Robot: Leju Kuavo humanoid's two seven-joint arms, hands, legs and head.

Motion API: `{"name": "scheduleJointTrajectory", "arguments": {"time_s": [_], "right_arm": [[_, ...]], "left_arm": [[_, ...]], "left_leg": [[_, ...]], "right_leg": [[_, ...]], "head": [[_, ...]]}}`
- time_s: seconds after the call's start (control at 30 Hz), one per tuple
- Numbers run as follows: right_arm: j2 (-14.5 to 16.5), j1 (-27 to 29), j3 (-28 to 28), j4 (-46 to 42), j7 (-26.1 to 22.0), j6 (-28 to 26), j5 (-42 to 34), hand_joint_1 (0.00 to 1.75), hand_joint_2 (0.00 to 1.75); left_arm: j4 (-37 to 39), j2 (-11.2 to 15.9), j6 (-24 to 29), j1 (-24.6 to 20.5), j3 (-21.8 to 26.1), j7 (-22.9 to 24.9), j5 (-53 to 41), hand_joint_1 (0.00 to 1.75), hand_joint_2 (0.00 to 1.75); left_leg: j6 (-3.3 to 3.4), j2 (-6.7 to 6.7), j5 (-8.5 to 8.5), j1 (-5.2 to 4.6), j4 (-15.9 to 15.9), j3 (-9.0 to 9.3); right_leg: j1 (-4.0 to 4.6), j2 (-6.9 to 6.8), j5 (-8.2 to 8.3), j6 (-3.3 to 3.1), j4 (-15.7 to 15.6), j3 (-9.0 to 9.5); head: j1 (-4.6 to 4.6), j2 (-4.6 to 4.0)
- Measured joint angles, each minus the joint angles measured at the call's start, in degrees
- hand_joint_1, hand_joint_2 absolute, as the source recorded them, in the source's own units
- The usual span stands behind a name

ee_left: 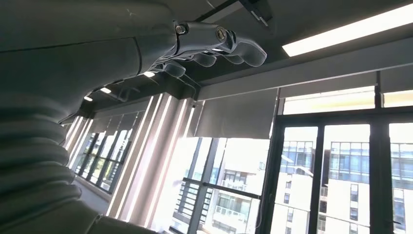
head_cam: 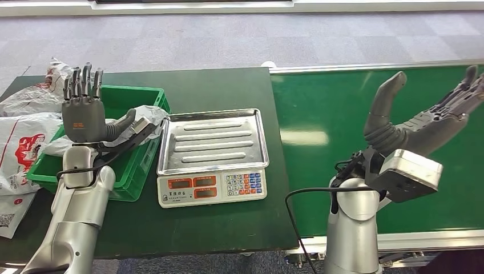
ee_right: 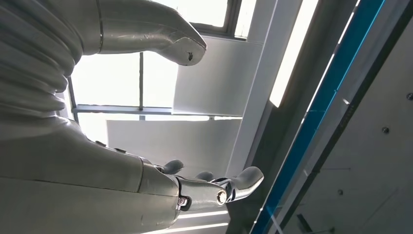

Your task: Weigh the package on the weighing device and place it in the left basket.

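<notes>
Two empty, spread hands, left hand [head_cam: 84, 117] and right hand [head_cam: 425, 123], hover; the soft, crinkly package [head_cam: 145, 117] in the basket [head_cam: 134, 182] probably needs a bunched-middle grip.

green conveyor belt [head_cam: 342, 114], white plastic bags [head_cam: 23, 123] at table's [head_cam: 217, 85] edge

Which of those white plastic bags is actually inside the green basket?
The grey-white package beside the left robot hand; the others lie outside the green basket.

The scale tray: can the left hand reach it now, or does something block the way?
Probably yes. The left hand is raised beside the green basket, open and holding nothing, and the steel scale tray lies bare next to it with nothing between.
</notes>
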Motion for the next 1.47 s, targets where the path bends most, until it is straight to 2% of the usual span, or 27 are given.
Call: {"name": "scheduleJointTrajectory", "arguments": {"time_s": [0.1, 0.17, 0.27, 0.33, 0.4, 0.47, 0.5, 0.53, 0.6, 0.67, 0.7, 0.73, 0.8, 0.83, 0.97, 1.1, 1.2, 1.37, 1.47], "right_arm": [[0.00, 0.00, 0.00, 0.04, 0.00, 0.00, -0.07, 0.00, 1.75], [0.00, 0.00, 0.00, 0.10, 0.00, 0.00, -0.09, 0.00, 1.75], [0.00, 0.00, 0.00, 0.24, 0.00, 0.00, -0.14, 0.00, 1.75], [0.01, 0.00, 0.00, 0.30, 0.00, 0.00, -0.20, 0.00, 1.75], [0.02, -0.01, 0.00, 0.47, -0.01, 0.00, -0.81, 0.00, 1.75], [0.07, -0.01, 0.13, 1.29, 0.05, 0.00, -3.22, 0.00, 1.75], [0.13, 0.01, 0.35, 2.10, 0.10, 0.01, -5.07, 0.00, 1.75], [0.21, 0.07, 0.73, 3.07, 0.12, 0.01, -6.87, 0.00, 1.75], [0.33, 0.29, 1.74, 4.88, 0.05, 0.04, -9.67, 0.00, 1.75], [0.34, 0.72, 2.76, 5.94, 0.00, 0.04, -12.67, 0.00, 1.75], [0.28, 1.11, 3.28, 6.23, -0.01, 0.03, -14.46, 0.00, 1.75], [0.17, 1.63, 3.87, 6.39, -0.01, 0.03, -16.38, 0.00, 1.31], [-0.30, 3.10, 5.53, 6.50, -0.01, 0.52, -20.31, 0.00, 0.44], [-0.59, 4.03, 6.54, 6.46, 0.00, 1.14, -22.18, 0.00, 0.00], [-1.70, 7.93, 10.00, 5.16, 0.09, 4.93, -26.48, 0.00, 0.00], [-2.34, 9.82, 11.49, 3.84, 0.24, 6.47, -27.22, 0.00, 1.75], [-2.75, 10.51, 12.05, 3.21, 0.76, 6.94, -25.48, 0.00, 1.75], [-3.92, 11.75, 13.69, 2.82, 2.74, 5.09, -16.88, 0.00, 1.75], [-4.53, 12.43, 14.42, 2.82, 2.98, 4.75, -15.41, 0.00, 1.75]], "left_arm": [[-0.85, -0.97, 0.02, 0.35, 0.76, -5.80, 1.41, 0.00, 0.00], [-1.83, -2.47, 0.03, 0.32, 3.23, -13.65, 4.33, 0.00, 0.00], [-2.87, -6.04, 0.04, -0.65, 10.91, -27.75, 11.91, 0.00, 0.00], [-3.96, -8.19, 0.05, -1.20, 15.56, -32.40, 19.60, 0.00, 0.87], [-6.56, -9.54, 0.05, -0.88, 16.92, -33.48, 33.21, 0.00, 1.75], [-10.28, -10.40, -1.15, -0.10, 15.29, -33.59, 53.04, 0.00, 1.75], [-12.13, -10.66, -3.54, 0.36, 13.59, -32.83, 63.63, 0.00, 1.75], [-13.81, -10.81, -7.24, 0.92, 11.44, -31.47, 73.13, 0.00, 1.75], [-16.56, -11.09, -15.48, 2.09, 7.12, -28.26, 85.72, 0.00, 1.75], [-18.70, -11.55, -22.71, 3.33, 3.51, -25.98, 90.42, 0.00, 0.87], [-19.73, -11.78, -26.32, 4.11, 1.67, -25.23, 91.36, 0.00, 0.87], [-20.82, -12.02, -29.81, 5.13, -0.29, -24.70, 91.99, 0.00, 0.87], [-23.61, -12.68, -34.61, 8.03, -4.73, -24.55, 91.57, 0.00, 1.75], [-25.25, -13.11, -35.59, 9.78, -7.01, -24.61, 90.82, 0.00, 1.75], [-31.27, -14.47, -35.31, 15.73, -15.47, -24.30, 89.29, 0.00, 1.75], [-34.07, -14.75, -34.85, 18.03, -19.76, -24.07, 89.71, 0.00, 1.75], [-35.02, -15.00, -34.55, 18.94, -21.02, -24.13, 90.73, 0.00, 1.75], [-35.81, -15.88, -30.85, 21.43, -21.69, -26.81, 91.49, 0.00, 1.75], [-36.07, -15.95, -30.01, 22.28, -21.69, -27.43, 91.49, 0.00, 1.75]], "left_leg": [[0.00, -0.02, 0.00, 0.00, 0.00, -0.03], [0.01, -0.03, 0.01, 0.00, 0.00, -0.04], [0.01, -0.01, 0.01, 0.00, 0.00, -0.04], [0.01, 0.00, 0.01, 0.00, 0.00, -0.03], [0.01, 0.01, 0.01, 0.01, 0.00, -0.03], [0.01, -0.02, 0.01, 0.02, 0.00, -0.03], [0.01, -0.06, 0.02, 0.02, 0.00, -0.04], [0.03, -0.10, 0.03, 0.02, 0.00, -0.07], [0.05, -0.18, 0.09, 0.02, 0.00, -0.16], [0.05, -0.19, 0.13, 0.00, 0.00, -0.21], [0.06, -0.17, 0.13, -0.03, 0.00, -0.20], [0.06, -0.15, 0.13, -0.06, 0.00, -0.20], [0.12, -0.12, 0.08, -0.13, 0.00, -0.20], [0.16, -0.12, 0.05, -0.15, 0.00, -0.20], [0.27, -0.12, -0.06, -0.18, 0.01, -0.25], [0.25, -0.11, -0.09, -0.16, 0.01, -0.25], [0.25, -0.11, -0.08, -0.15, 0.00, -0.24], [0.25, -0.11, -0.07, -0.16, 0.00, -0.24], [0.26, -0.12, -0.07, -0.17, 0.00, -0.24]], "right_leg": [[0.00, -0.02, 0.00, 0.00, 0.00, 0.00], [0.01, -0.03, 0.00, 0.00, 0.00, 0.00], [0.01, -0.01, 0.01, 0.00, 0.00, -0.01], [0.00, -0.01, 0.02, 0.00, 0.00, -0.02], [0.00, 0.00, 0.02, 0.00, 0.00, -0.03], [0.01, -0.02, 0.02, 0.00, 0.00, -0.03], [0.01, -0.06, 0.01, 0.00, 0.00, -0.02], [0.02, -0.15, 0.01, 0.00, 0.00, -0.02], [0.04, -0.30, 0.00, 0.00, 0.00, -0.04], [0.02, -0.33, 0.02, 0.01, 0.00, -0.07], [-0.01, -0.30, 0.03, 0.03, 0.00, -0.08], [-0.05, -0.26, 0.04, 0.04, -0.01, -0.08], [-0.11, -0.21, 0.05, 0.07, -0.01, -0.10], [-0.12, -0.20, 0.04, 0.09, -0.02, -0.11], [-0.14, -0.20, -0.02, 0.16, -0.04, -0.15], [-0.13, -0.19, -0.05, 0.17, -0.04, -0.18], [-0.12, -0.19, -0.04, 0.16, -0.04, -0.17], [-0.12, -0.19, -0.03, 0.16, -0.04, -0.16], [-0.13, -0.20, -0.02, 0.16, -0.04, -0.15]], "head": [[0.00, 0.00], [0.00, 0.00], [0.00, 0.00], [0.00, 0.00], [0.00, 0.00], [0.00, 0.00], [-0.01, 0.00], [-0.01, 0.00], [-0.02, 0.00], [0.01, 0.00], [0.00, 0.00], [0.01, 0.00], [-0.01, 0.00], [0.01, 0.00], [0.01, 0.00], [0.00, 0.00], [0.00, 0.00], [0.01, 0.00], [0.00, 0.00]]}}
